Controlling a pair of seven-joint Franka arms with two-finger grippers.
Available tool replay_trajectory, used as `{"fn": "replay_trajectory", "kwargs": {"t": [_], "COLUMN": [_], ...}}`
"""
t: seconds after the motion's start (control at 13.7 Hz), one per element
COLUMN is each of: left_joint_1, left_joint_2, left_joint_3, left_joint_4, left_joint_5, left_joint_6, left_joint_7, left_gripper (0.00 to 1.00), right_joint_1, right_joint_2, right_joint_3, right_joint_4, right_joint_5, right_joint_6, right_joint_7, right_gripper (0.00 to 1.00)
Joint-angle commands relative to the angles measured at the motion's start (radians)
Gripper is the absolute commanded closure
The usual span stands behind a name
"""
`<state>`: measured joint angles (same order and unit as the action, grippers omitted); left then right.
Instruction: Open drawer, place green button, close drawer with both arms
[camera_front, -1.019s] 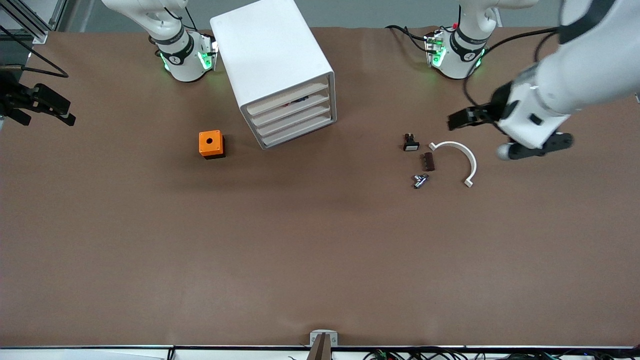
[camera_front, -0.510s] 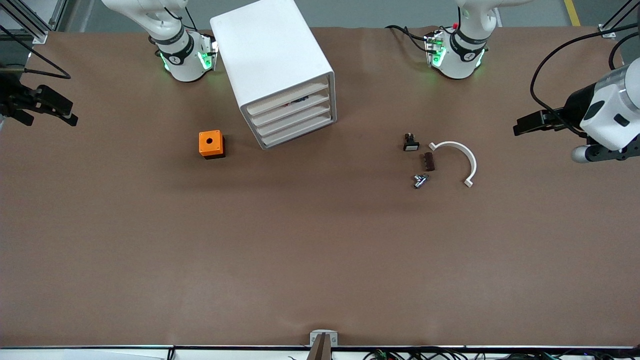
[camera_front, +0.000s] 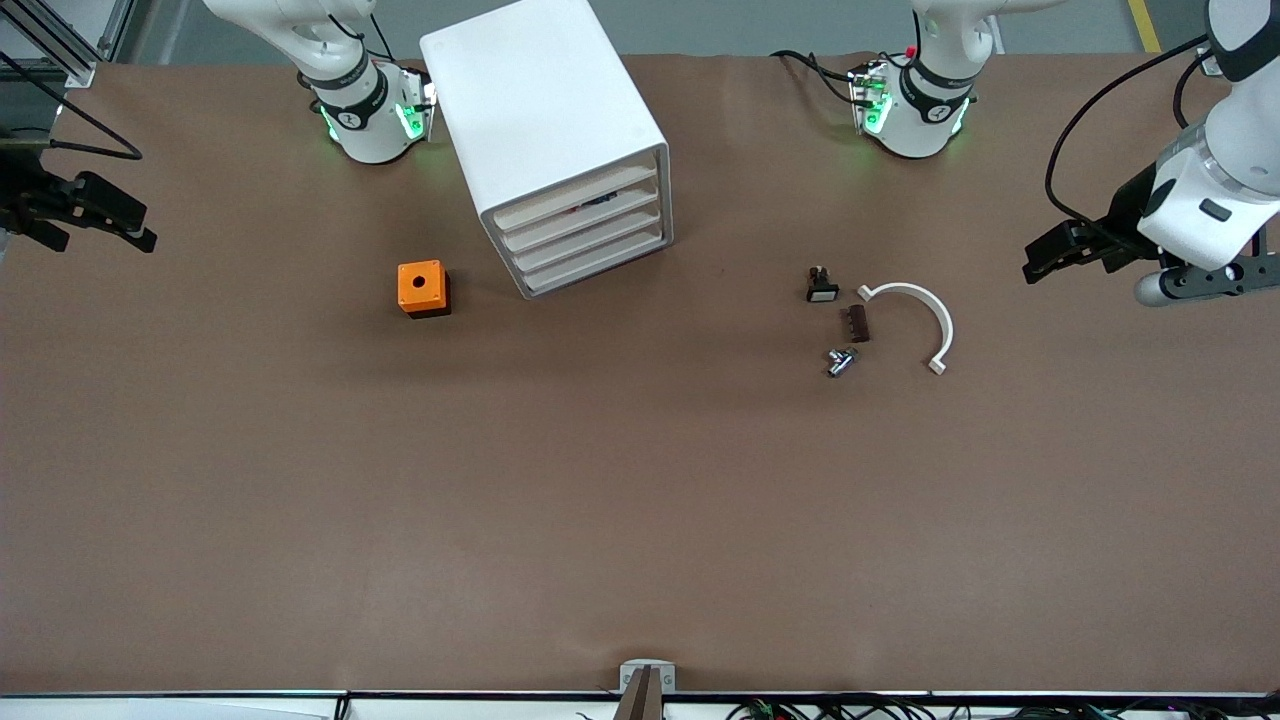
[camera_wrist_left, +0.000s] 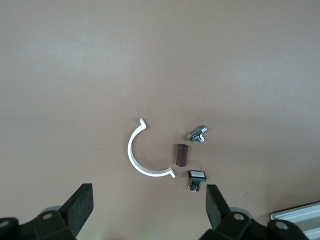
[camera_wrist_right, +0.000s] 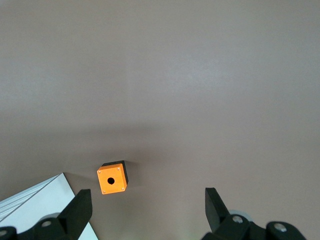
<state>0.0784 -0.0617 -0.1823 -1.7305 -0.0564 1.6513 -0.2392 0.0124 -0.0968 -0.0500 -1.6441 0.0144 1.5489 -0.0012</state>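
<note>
At the frame's edge by the right arm's end, the right gripper (camera_front: 135, 225) waits over bare surface (camera_front: 640, 500), jaws wide and empty. Next come the orange box (camera_front: 421, 288) and, in the upper middle of the frame, the white cabinet (camera_front: 540, 110). Its lowest front, the drawer (camera_front: 597, 262), is shut flush with the three above. That front's long axis runs on a slant, facing down-frame and toward the left arm's end, so the left arm looks better placed for it. Further along lie a black part with a white face (camera_front: 822, 287), a brown piece (camera_front: 857, 323), a silvery part (camera_front: 841, 361) and a white arc (camera_front: 915, 320). No green-capped button shows among them; it may already be in the shut drawer, though that cannot be confirmed. By the edge at the left arm's end, the left gripper (camera_front: 1045, 258) hangs wide and empty. A second ago it was close beside the arc; it has since swung outward, while the right gripper and the parts have kept their places.
</note>
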Motion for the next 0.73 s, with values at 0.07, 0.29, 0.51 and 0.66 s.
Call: {"fn": "replay_trajectory", "kwargs": {"t": [0.07, 0.29, 0.51, 0.66], "left_joint_1": [0.023, 0.024, 0.018, 0.018], "left_joint_2": [-0.027, -0.006, 0.011, 0.013], "left_joint_3": [-0.005, -0.003, -0.005, -0.005], "left_joint_4": [0.020, 0.075, 0.124, 0.127], "left_joint_5": [0.020, 0.021, 0.020, 0.020], "left_joint_6": [0.013, 0.010, -0.042, -0.047], "left_joint_7": [0.015, 0.050, 0.052, 0.049], "left_gripper": [0.01, 0.01, 0.01, 0.01], "right_joint_1": [-0.002, -0.002, -0.002, 0.000], "right_joint_2": [-0.021, -0.023, -0.023, -0.023], "right_joint_3": [0.001, 0.001, 0.001, 0.001], "right_joint_4": [-0.022, -0.022, -0.022, -0.022], "right_joint_5": [-0.011, -0.008, -0.001, 0.001], "right_joint_6": [0.002, -0.007, -0.018, -0.029], "right_joint_7": [0.001, 0.001, 0.003, 0.003], "right_gripper": [0.00, 0.00, 0.00, 0.00]}}
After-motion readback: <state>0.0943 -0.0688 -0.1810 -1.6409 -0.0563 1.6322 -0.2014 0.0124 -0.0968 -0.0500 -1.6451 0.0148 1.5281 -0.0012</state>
